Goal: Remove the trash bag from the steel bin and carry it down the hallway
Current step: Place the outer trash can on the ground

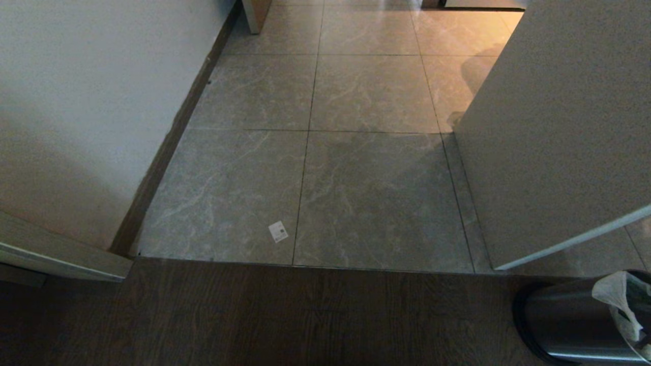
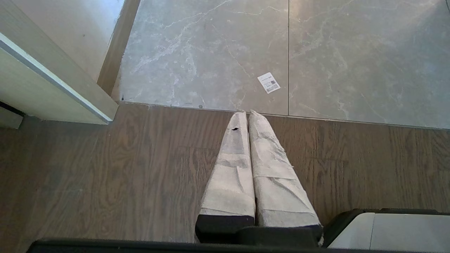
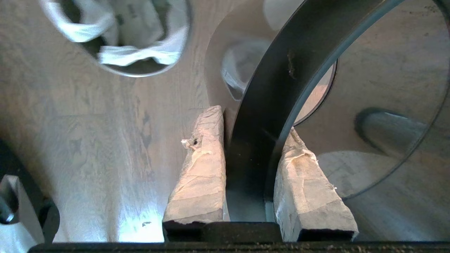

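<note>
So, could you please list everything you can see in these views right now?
steel bin: one, silver, on the wood floor, lower right of the head view
trash bag: one, white, inside the bin
lid: one, black rim with shiny metal, between the right fingers
sticker: one, white, on a hallway tile
hallway floor: grey-beige tiles, ahead
wood floor: brown, nearest the robot
wall: white, left
door: one, pale, right
left fingers: two, white-wrapped, shut, over the wood floor
right fingers: two, white-wrapped, clamping the lid's rim
</note>
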{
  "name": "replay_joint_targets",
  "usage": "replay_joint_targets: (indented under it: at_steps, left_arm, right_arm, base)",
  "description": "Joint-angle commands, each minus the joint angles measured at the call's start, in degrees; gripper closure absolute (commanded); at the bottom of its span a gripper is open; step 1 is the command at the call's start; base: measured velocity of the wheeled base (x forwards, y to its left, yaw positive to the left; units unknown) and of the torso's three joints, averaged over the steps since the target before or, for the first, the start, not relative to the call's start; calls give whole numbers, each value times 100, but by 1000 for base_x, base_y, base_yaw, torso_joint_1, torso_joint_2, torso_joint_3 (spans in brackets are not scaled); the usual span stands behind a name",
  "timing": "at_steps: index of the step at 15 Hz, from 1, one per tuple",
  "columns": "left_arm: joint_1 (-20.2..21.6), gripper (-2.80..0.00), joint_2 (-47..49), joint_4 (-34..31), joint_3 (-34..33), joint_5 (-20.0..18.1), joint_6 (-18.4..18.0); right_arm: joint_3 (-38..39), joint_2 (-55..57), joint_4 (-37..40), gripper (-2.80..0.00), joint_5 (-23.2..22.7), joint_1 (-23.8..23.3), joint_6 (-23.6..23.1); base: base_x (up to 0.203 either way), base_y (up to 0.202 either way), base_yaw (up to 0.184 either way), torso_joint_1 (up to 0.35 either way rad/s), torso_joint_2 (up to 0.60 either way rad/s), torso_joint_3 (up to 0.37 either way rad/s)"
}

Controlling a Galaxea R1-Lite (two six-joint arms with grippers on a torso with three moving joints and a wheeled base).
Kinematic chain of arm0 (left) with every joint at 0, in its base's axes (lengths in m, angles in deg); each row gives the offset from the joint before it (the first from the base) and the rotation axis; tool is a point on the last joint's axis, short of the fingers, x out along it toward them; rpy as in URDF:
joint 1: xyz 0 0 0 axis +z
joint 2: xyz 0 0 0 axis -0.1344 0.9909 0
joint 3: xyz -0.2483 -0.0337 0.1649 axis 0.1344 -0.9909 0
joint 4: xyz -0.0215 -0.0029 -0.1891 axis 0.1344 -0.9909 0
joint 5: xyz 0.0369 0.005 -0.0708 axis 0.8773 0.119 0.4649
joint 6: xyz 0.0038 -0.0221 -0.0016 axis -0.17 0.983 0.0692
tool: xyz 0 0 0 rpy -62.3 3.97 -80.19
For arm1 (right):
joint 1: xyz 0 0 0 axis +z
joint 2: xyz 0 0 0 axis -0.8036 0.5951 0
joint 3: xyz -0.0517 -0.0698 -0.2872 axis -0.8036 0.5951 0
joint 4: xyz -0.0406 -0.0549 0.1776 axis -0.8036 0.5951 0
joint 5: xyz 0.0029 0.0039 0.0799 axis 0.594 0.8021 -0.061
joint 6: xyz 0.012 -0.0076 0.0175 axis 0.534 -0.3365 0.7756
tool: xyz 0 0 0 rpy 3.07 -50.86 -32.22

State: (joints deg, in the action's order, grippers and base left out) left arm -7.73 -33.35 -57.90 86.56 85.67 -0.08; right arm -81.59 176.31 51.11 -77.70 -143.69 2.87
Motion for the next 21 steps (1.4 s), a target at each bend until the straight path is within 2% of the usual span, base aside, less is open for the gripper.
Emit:
replay_joint_targets:
  at_steps: [1, 5, 8, 13, 17, 21]
  left_arm:
    - [0, 0, 0, -6, 0, 2, 0]
    - [0, 0, 0, -6, 0, 2, 0]
    - [0, 0, 0, -6, 0, 2, 0]
    - [0, 0, 0, -6, 0, 2, 0]
    - [0, 0, 0, -6, 0, 2, 0]
    - [0, 0, 0, -6, 0, 2, 0]
  right_arm:
    - [-660, 920, 30, 0, -31, -4, 96]
    - [-1505, 1923, -129, 0, -65, 3, 365]
    - [-1532, 2324, -266, 0, -339, 29, 525]
    - [-1357, 2879, -254, 0, -873, 307, 530]
    - [-1482, 3324, -443, 0, -929, 539, 522]
    - [-1510, 3674, -1106, 0, -893, 667, 515]
  base:
    - [0, 0, 0, 0, 0, 0]
    - [0, 0, 0, 0, 0, 0]
    - [0, 0, 0, 0, 0, 0]
    - [0, 0, 0, 0, 0, 0]
    - [0, 0, 0, 0, 0, 0]
    - [0, 0, 0, 0, 0, 0]
